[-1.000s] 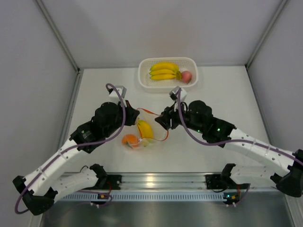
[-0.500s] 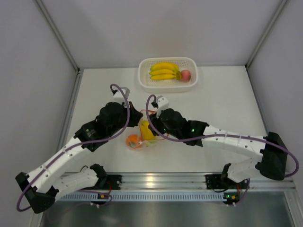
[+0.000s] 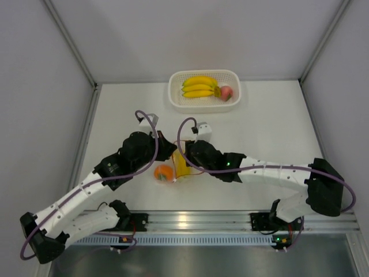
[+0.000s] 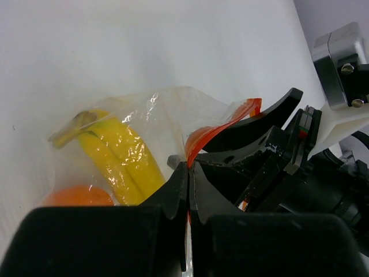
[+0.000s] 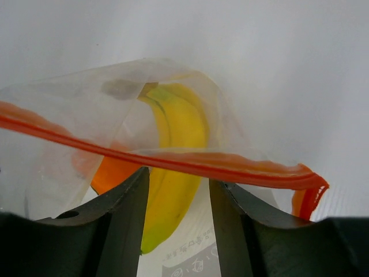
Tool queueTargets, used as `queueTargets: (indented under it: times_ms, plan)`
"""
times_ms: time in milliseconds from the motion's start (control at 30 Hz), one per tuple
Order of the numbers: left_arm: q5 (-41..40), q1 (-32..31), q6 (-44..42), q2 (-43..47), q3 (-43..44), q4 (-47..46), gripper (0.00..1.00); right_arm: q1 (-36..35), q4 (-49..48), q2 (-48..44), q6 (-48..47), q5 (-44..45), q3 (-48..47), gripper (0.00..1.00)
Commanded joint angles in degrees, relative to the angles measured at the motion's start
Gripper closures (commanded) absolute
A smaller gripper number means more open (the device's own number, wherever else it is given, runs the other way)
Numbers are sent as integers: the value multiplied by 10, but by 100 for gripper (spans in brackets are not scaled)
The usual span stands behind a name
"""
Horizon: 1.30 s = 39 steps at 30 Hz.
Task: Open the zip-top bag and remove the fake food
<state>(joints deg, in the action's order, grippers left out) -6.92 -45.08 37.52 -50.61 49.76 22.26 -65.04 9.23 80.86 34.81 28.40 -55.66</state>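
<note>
Left pincer (image 4: 188, 171) nips the zip-top bag (image 4: 151, 113); right pincer (image 5: 177, 180) gapes alongside.

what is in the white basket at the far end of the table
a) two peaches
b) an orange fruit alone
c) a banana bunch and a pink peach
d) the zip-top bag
c: the top view shows a yellow banana bunch beside a pink peach inside the white basket, while the zip-top bag lies nearer, between the two arms.
</note>
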Motion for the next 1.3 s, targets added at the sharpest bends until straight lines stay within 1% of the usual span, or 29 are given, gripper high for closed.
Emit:
queueTargets:
  times_ms: [0,100,233,467,567,633,867,900,1000,1033,1067,1200,1233,1267]
  plan:
    - [-12,-6,27,26,-22,-55,100,-12,-47,2,45,45,14,54]
    - [-32,-11,42,36,-33,-64,100,-18,-66,7,57,32,26,54]
    - [-63,-16,56,49,-40,-64,100,-25,-68,44,72,4,14,49]
    - [-99,-19,76,82,-84,-64,100,-42,-66,91,83,7,10,48]
    - [-110,-21,86,104,-103,-65,100,-43,-64,115,90,-7,4,45]
    - [-113,-22,91,120,-115,-66,100,-43,-68,126,94,-19,2,41]
    - [-118,-23,91,138,-124,-67,100,-44,-92,143,114,-55,6,37]
    - [-118,-23,89,135,-124,-66,100,-44,-110,146,117,-62,7,38]
    - [-117,-23,90,130,-123,-66,100,-44,-121,161,127,-70,6,42]
    - [-117,-23,90,131,-123,-66,100,-43,-127,166,129,-69,13,49]
    - [-117,-24,90,130,-123,-67,100,-43,-133,167,134,-68,18,52]
    - [-119,-24,85,135,-122,-67,100,-41,-141,163,135,-62,27,60]
    - [-120,-24,85,136,-123,-66,100,-41,-136,160,132,-58,24,66]
    - [-120,-24,85,137,-123,-66,100,-41,-135,158,130,-56,25,69]
